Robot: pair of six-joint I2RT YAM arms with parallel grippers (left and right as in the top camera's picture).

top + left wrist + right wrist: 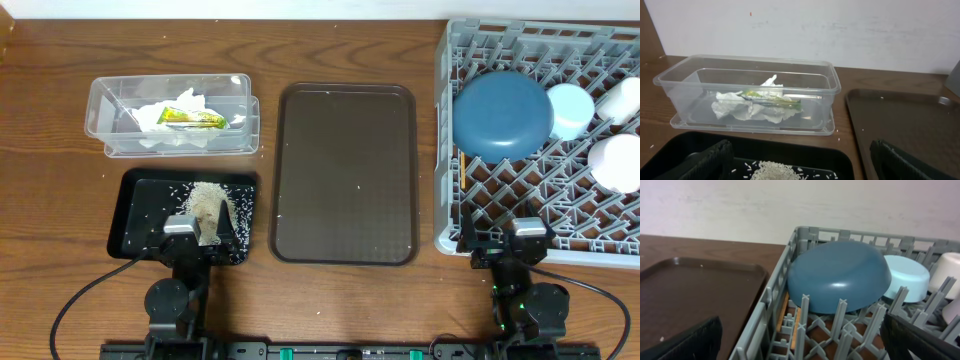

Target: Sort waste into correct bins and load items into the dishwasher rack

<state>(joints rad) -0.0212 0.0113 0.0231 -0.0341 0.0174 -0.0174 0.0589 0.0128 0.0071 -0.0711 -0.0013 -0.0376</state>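
The clear tub [100, 110] holds the crumpled white tissue [160, 125] and the green-and-yellow wrapper [192, 118]; both also show in the left wrist view, tissue [740, 107], wrapper [772, 99]. The black tray [135, 215] holds a pile of rice [208, 200]. The grey rack [445, 150] holds the dark-blue bowl [502, 115] upside down, the light-blue bowl [570, 108], a white cup [618, 160], another pale item [625, 98] and chopsticks [463, 170]. My left gripper [197, 238] is open and empty over the black tray's near edge. My right gripper [503, 245] is open and empty at the rack's near edge.
A large dark brown serving tray [345, 170] lies between the bins and the rack, with a few rice grains on it. Some grains lie on the wooden table near the black tray. A wall stands behind the table.
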